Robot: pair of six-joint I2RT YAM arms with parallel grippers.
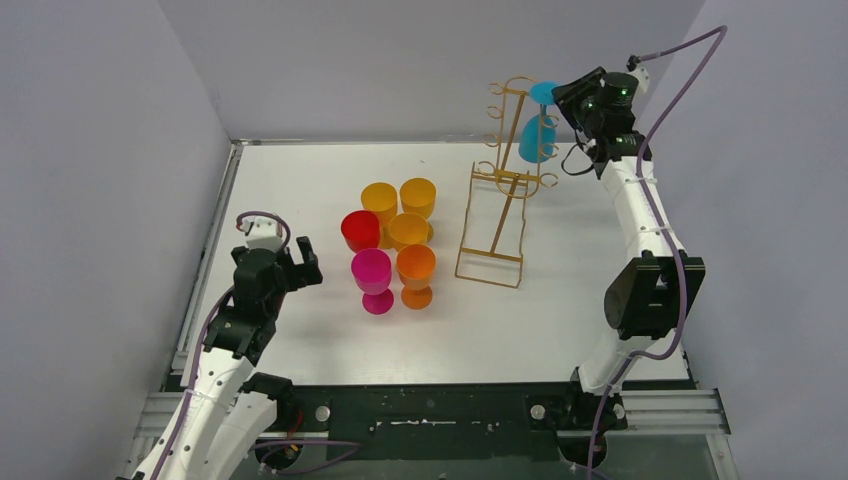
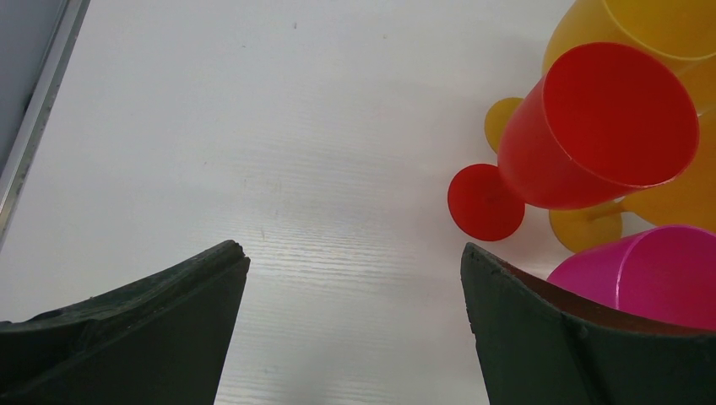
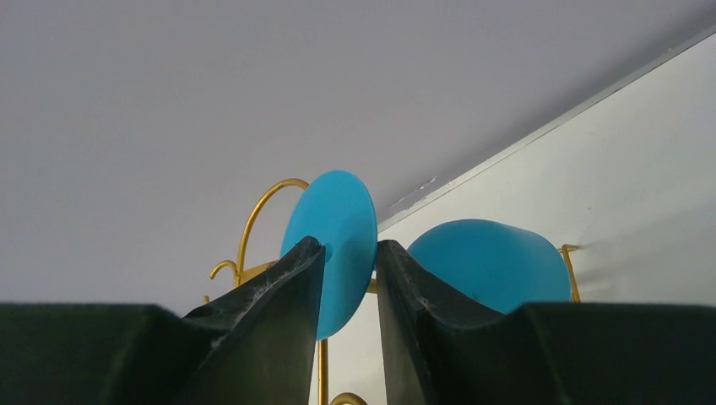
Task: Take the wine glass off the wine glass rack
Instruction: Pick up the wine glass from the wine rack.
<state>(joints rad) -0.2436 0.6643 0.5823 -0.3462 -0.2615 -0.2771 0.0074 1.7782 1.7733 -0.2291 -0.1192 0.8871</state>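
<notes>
Up at the far right of the tabletop (image 1: 300,180), the blue wine glass (image 1: 537,138) hangs upside down on the gold wine glass rack (image 1: 505,178), foot on top. Right end effector (image 3: 348,245) straddles the foot disc by the stem with a narrow gap; cannot tell if it pinches yet. Left end effector (image 2: 355,261) is spread wide and empty, well above the tabletop beside six coloured glasses (image 1: 395,240). The glass looks like light, stiff plastic with a smooth, probably slippery surface. Best hold is the stem just under the foot, so the disc stops it slipping. The wire rack looks light and tippy, so lift clear of the hook first. White matte tabletop, plain grey walls close around.
</notes>
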